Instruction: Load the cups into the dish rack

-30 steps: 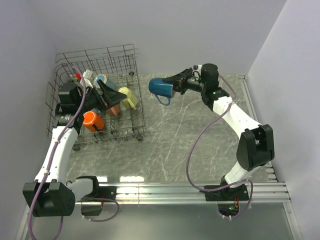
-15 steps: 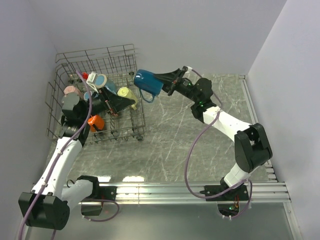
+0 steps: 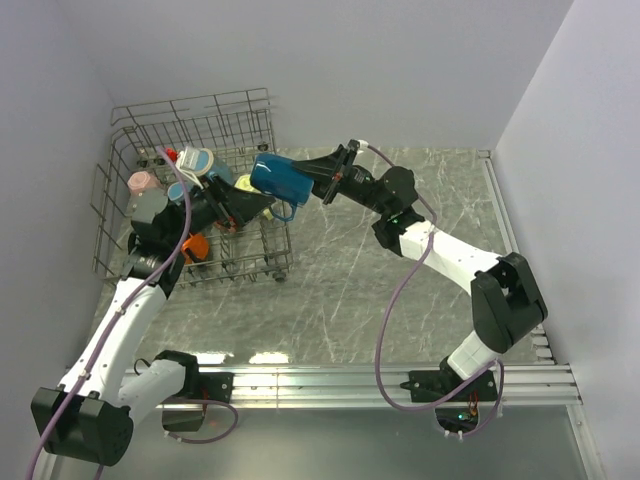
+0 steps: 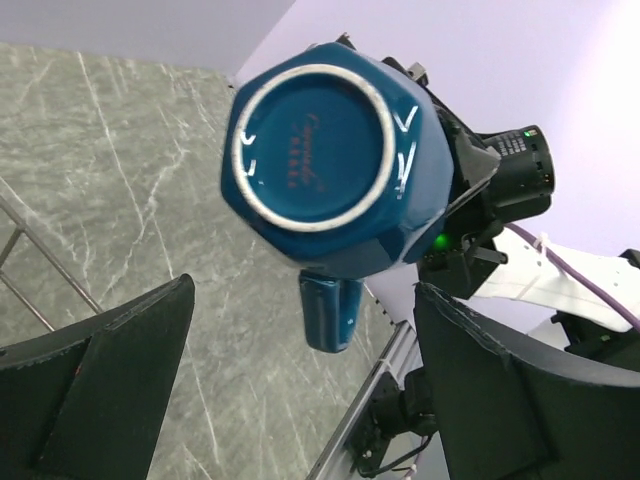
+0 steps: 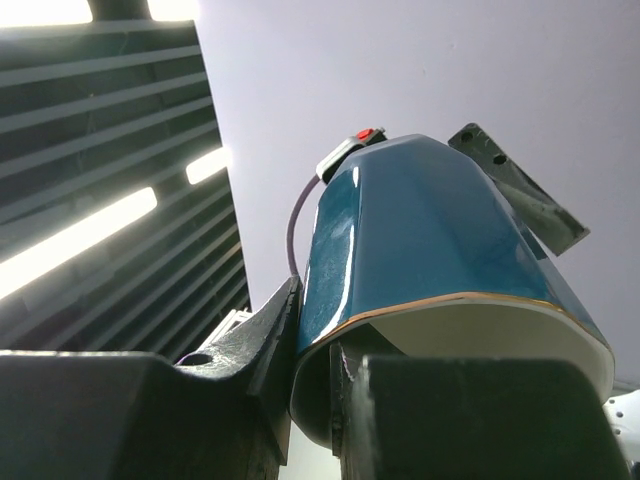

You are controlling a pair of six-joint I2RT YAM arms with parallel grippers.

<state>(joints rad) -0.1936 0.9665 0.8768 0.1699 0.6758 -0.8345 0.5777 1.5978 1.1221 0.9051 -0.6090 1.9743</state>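
My right gripper (image 3: 318, 178) is shut on the rim wall of the dark blue mug (image 3: 280, 180), one finger inside and one outside (image 5: 320, 330). It holds the mug on its side in the air at the right wall of the dish rack (image 3: 120, 150). My left gripper (image 3: 255, 205) is open and empty above the rack, pointing at the mug's base (image 4: 320, 165). The mug's handle hangs between the spread left fingers (image 4: 100, 400). In the rack lie a pale pink mug (image 3: 143, 182), a light blue mug (image 3: 197, 162), an orange mug (image 3: 195, 246) and a pale yellow mug (image 3: 243, 186). A second light blue mug also shows there.
The rack stands at the table's far left against the left wall, its tall wire sides below my left arm. Grey marble tabletop (image 3: 380, 290) lies to the right of the rack. A metal rail (image 3: 400, 380) runs along the near edge.
My right arm has carried the dark blue mug left, from over the table to the rack's right wall. My left gripper has turned right to face it.
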